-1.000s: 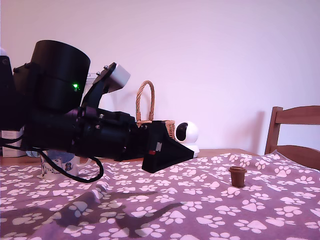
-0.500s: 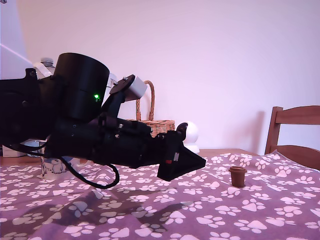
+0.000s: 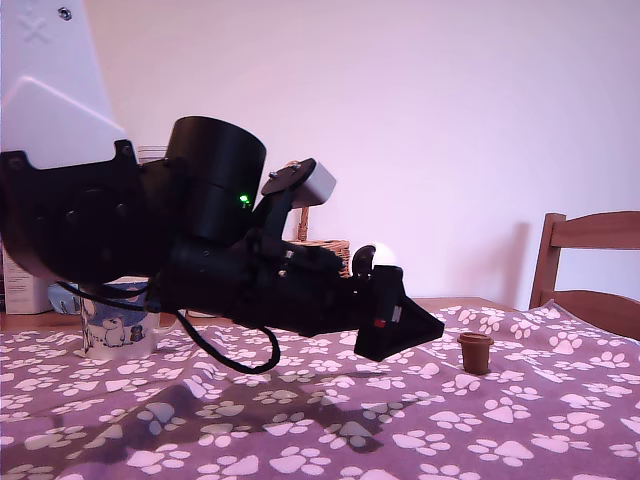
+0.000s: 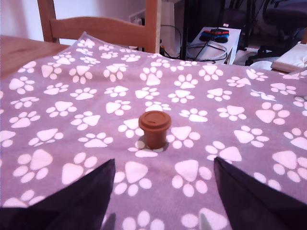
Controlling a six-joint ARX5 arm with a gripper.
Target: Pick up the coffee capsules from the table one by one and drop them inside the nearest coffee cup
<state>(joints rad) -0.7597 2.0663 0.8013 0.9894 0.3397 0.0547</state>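
A: Where is the capsule [image 3: 476, 352] sitting?

B: It is standing rim-up on the paw-print table [image 3: 520, 430], right of centre in the exterior view and centred in the wrist view [image 4: 154, 129], with nothing touching it.

A: And the gripper [image 3: 405, 325]?

B: It is hanging above the cloth in mid-frame, tip pointing toward the capsule but apart from it. In the wrist view the jaws are standing wide apart, the capsule showing in the gap beyond them.

A: The mug [image 3: 115, 322]?

B: It is sitting at the exterior view's left edge, behind the arm, well apart from the capsule.
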